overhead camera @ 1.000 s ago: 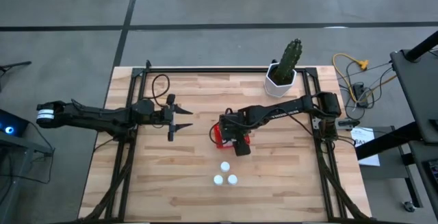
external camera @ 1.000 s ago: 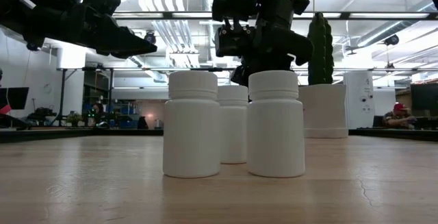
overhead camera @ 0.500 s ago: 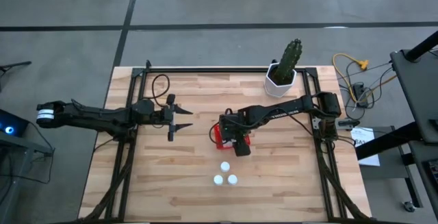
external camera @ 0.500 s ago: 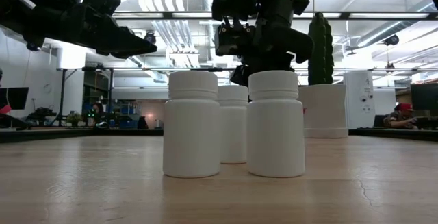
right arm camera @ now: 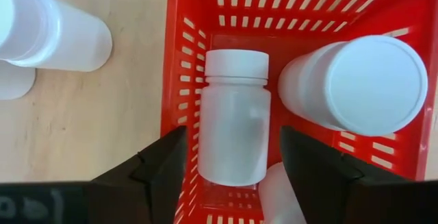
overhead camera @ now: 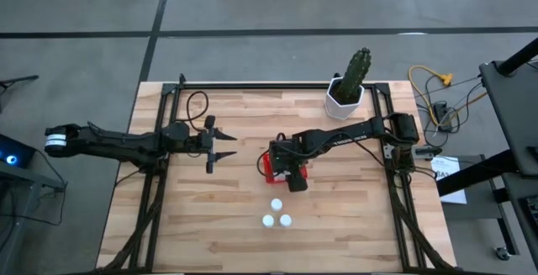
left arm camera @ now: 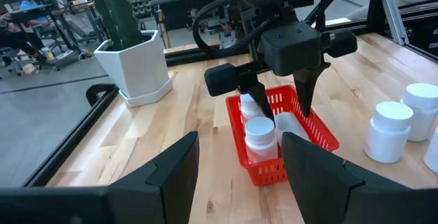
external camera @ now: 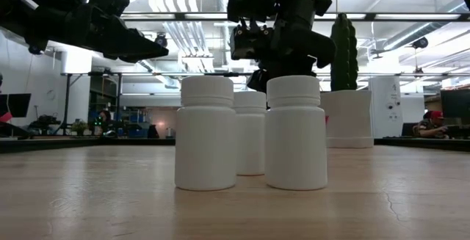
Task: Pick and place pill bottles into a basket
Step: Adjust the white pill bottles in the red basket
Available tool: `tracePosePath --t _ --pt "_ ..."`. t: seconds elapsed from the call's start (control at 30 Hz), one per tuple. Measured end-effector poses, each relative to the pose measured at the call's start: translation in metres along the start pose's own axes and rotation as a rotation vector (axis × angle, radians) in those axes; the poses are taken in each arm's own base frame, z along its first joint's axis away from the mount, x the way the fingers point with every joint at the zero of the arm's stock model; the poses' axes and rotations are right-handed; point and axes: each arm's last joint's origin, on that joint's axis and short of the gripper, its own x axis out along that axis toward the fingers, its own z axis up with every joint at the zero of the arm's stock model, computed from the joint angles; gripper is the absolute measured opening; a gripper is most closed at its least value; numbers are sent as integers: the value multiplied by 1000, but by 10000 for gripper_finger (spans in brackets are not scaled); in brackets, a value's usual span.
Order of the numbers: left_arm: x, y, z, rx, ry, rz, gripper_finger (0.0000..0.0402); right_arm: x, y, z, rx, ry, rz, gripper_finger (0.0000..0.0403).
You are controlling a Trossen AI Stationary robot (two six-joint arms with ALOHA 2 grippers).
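Observation:
The red basket (overhead camera: 269,165) (left arm camera: 321,136) stands at the table's middle and holds three white pill bottles (left arm camera: 259,136). My right gripper (overhead camera: 291,172) (left arm camera: 277,97) hangs over it, pointing steeply down, open. Its fingers (right arm camera: 164,164) stand on either side of one bottle (right arm camera: 233,129), with a gap showing on both sides. A second bottle (right arm camera: 363,81) shows its cap beside it. Three more pill bottles (overhead camera: 276,214) (external camera: 206,133) stand upright on the wood, nearer the front edge. My left gripper (overhead camera: 225,147) (left arm camera: 239,169) waits open to the basket's left.
A white pot with a green cactus (overhead camera: 345,97) (left arm camera: 130,66) stands at the far right of the table. Black frame rails (overhead camera: 160,191) run along the table's sides and back. Bare wood lies between my left gripper and the basket.

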Motion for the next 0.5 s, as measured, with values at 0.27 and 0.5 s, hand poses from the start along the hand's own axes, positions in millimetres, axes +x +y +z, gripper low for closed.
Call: tracePosePath --t 0.27,0.5 --pt "0 0 0 0 0 0 191 0 0 0 17 -3 -4 266" --pt "0 0 0 0 0 0 191 2 0 -3 29 9 -3 272"
